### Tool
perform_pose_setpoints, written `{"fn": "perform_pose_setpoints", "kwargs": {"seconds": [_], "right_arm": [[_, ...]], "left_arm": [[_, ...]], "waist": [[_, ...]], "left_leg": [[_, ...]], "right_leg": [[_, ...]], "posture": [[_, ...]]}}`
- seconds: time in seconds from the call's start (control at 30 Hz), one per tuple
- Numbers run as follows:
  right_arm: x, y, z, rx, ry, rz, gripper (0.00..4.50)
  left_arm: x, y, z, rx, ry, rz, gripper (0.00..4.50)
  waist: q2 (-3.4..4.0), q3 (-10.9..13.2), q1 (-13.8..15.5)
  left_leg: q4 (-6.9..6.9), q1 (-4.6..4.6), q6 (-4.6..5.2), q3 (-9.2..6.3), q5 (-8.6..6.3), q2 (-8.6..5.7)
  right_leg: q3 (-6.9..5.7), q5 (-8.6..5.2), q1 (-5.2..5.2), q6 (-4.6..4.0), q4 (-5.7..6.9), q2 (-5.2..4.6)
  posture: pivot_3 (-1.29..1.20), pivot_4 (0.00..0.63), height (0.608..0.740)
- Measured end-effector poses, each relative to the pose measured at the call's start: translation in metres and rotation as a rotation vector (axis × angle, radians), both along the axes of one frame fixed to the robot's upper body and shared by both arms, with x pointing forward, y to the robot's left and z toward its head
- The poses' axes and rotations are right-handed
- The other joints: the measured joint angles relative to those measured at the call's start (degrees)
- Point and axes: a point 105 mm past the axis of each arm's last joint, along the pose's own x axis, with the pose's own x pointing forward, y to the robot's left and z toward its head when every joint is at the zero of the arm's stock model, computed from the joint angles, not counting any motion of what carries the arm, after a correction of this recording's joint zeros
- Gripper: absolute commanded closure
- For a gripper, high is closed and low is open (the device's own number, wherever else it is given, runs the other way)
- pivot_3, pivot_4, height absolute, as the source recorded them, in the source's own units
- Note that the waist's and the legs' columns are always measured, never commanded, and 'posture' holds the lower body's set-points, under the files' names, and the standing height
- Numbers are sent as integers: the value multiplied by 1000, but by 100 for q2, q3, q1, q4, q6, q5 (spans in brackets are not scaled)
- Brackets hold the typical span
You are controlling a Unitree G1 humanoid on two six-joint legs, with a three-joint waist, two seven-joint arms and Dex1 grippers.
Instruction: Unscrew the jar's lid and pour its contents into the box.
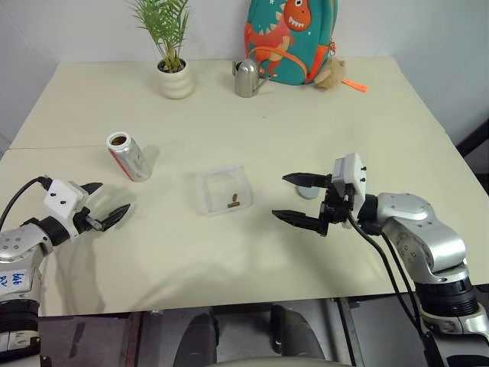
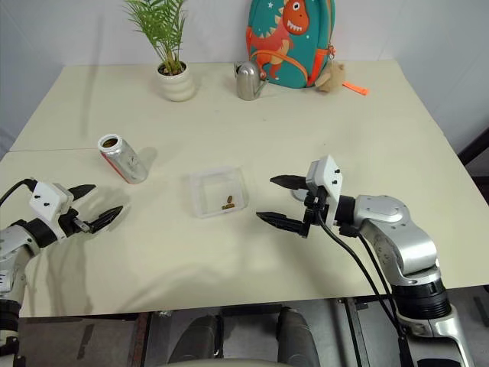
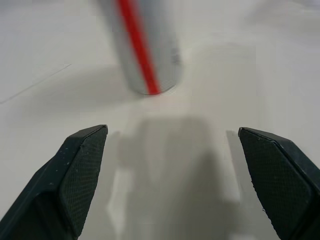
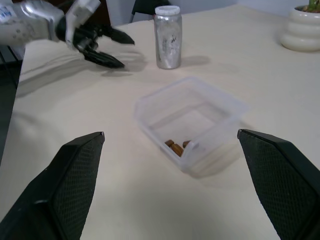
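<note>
We noted the jar (image 1: pixel 128 156) upright, uncapped and let go, our left gripper (image 1: pixel 105 204) spread empty just beside it, the contents (image 1: pixel 234 202) lying in the box (image 1: pixel 224 189), the lid (image 1: pixel 308 191) set behind our wide-open right gripper (image 1: pixel 299 199), pouring judged done

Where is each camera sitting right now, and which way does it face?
Head eyes: look forward and down over the table; both arms show.
Left wrist: looks along the open left pincer at the jar.
Right wrist: looks along the open right pincer at the box.
Shared: the right wrist view also shows the jar and left pincer.
</note>
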Motion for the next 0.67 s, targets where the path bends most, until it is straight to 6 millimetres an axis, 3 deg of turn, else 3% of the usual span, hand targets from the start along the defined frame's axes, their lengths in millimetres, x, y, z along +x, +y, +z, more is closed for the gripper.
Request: {"fn": "perform_pose_setpoints", "kwargs": {"seconds": [0.1, 0.2, 0.33, 0.67], "right_arm": [[-1, -14, 6, -10, -49, -26, 0], [-4, -32, 6, -57, -30, -50, 0], [-2, -53, 14, -61, -21, -86, 0], [1, -56, 17, -86, -45, -97, 0]], "left_arm": [[-7, -40, 29, 35, -80, -218, 30], [-18, -66, 37, 78, -71, -382, 30], [-24, -76, 34, 69, -1, -464, 30], [-23, -83, 31, 44, 9, -489, 30]], "waist": [[0, -1, -8], [1, 0, -26], [2, 0, -96], [2, 1, -56]], "left_leg": [[-1, 2, 0, 2, -3, 0], [-2, 3, 5, 6, -6, 1], [-2, 14, 11, 17, -9, 6], [0, 13, 11, 16, -9, 9]], "right_leg": [[1, 0, 2, 0, 0, 0], [2, -1, 1, -1, 3, 0], [3, -4, -1, -8, 2, 1], [5, -6, -1, -10, 1, 4]], "posture": [[0, 150, 740], [0, 150, 740], [0, 150, 740], [0, 150, 740]]}}
